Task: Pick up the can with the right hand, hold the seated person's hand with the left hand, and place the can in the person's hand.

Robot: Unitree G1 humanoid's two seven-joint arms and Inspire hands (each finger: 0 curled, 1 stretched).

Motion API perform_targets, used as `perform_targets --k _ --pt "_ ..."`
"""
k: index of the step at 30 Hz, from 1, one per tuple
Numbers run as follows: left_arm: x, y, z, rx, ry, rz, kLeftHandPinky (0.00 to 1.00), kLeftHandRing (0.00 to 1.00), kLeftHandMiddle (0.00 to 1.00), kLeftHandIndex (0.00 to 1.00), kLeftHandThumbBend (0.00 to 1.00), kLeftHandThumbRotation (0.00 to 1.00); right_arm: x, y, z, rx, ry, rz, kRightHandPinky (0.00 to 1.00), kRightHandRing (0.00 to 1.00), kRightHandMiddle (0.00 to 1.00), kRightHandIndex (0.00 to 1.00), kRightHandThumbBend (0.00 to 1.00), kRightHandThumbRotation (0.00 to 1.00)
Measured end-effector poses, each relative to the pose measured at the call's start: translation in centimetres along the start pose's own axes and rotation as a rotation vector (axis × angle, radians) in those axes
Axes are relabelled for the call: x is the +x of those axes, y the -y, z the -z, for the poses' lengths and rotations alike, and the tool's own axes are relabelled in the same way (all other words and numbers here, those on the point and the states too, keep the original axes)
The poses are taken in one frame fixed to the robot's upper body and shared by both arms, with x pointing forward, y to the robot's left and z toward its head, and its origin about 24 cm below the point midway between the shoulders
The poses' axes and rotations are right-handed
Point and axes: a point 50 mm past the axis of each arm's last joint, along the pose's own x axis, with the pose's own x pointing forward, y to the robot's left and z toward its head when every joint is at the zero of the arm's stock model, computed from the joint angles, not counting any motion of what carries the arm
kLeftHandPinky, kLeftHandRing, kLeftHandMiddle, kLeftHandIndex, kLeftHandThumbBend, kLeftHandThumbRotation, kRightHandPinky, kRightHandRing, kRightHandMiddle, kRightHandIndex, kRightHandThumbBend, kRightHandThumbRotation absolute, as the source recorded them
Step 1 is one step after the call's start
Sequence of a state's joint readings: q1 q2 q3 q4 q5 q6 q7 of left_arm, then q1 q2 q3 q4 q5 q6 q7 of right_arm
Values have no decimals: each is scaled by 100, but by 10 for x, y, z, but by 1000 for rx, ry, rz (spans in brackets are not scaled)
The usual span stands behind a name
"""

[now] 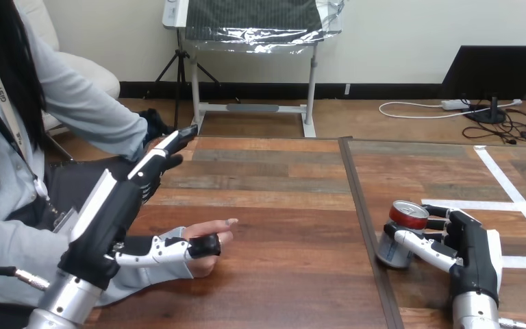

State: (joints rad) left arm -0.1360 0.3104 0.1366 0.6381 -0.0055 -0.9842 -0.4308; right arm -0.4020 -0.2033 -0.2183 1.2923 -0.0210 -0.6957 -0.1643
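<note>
The right hand (476,250) lies at the near right with its fingers and thumb curled round the can (405,216), which seems to rest on the tabletop (281,205) just right of the dark seam. The grasp looks made, the lift not yet. At the near left, the left hand (109,219) has its fingers straight and pointing far, off the tabletop. Its thumb reaches right across the person's hand (209,229), which rests on the tabletop, well apart from the can. I cannot tell whether the thumb presses, so the hold looks unfinished. Left to do: close on that hand, carry the can over, and set it in.
</note>
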Motion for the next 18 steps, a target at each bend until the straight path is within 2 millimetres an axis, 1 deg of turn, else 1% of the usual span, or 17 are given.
perform_targets --k 9,18 --pt "1 -3 1 73 -31 19 90 96 94 94 100 36 1 -1 -1 -10 4 -12 36 42 49 53 76 0" --pt "3 -10 4 160 -81 45 88 95 93 94 100 34 2 -1 -3 -31 15 -20 35 41 48 53 77 0"
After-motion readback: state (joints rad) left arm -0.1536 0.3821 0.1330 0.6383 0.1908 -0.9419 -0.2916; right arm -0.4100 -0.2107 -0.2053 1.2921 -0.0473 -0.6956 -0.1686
